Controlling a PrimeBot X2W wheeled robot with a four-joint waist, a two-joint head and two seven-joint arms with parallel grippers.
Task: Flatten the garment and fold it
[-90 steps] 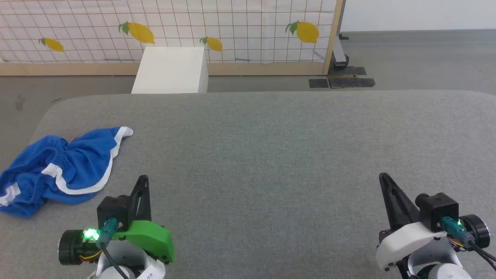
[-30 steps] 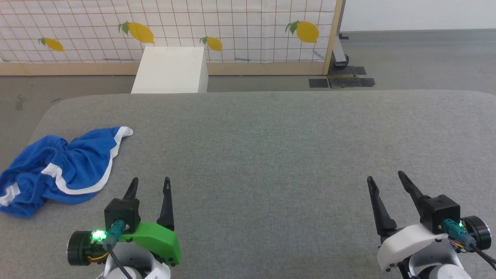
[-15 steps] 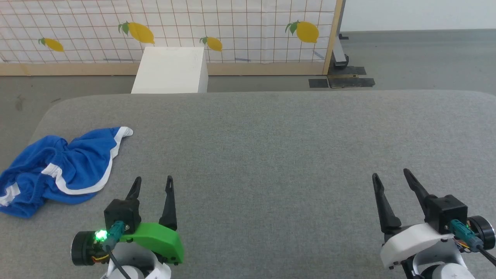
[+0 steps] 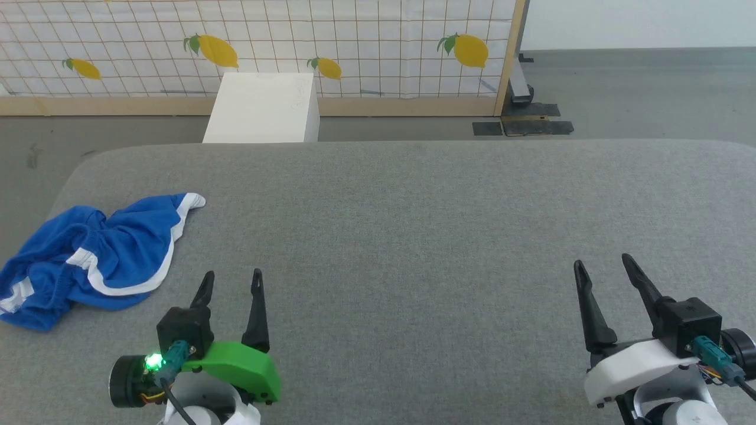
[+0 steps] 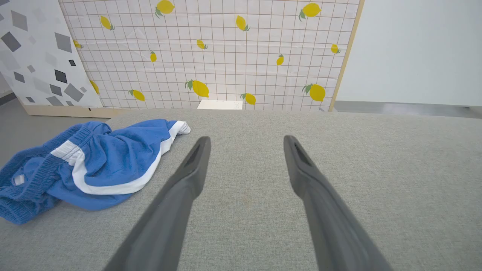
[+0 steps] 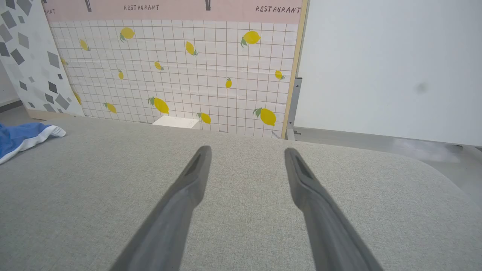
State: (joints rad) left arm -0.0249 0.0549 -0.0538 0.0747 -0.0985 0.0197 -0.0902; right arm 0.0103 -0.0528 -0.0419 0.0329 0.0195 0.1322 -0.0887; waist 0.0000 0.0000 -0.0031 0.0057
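The garment (image 4: 94, 260), bright blue shorts with white stripes and white hem trim, lies crumpled at the left edge of the grey table (image 4: 413, 224). In the left wrist view the garment (image 5: 86, 165) sits to the left of my fingers, and its hem tip (image 6: 22, 137) shows at the far left of the right wrist view. My left gripper (image 4: 231, 276) stands open near the front, just right of the garment and apart from it. At the front right my right gripper (image 4: 602, 262) is open over bare table, with nothing between its fingers.
A white box (image 4: 263, 109) stands on the floor just beyond the table's far edge. Behind it runs a lemon-patterned grid panel (image 4: 354, 41) with a wooden frame. Grey floor (image 4: 638, 88) lies to the far right.
Both grippers have opened from shut since three seconds ago and have stayed open since. The right gripper has crept slightly right and forward. The camera has shifted a little; the garment has not moved.
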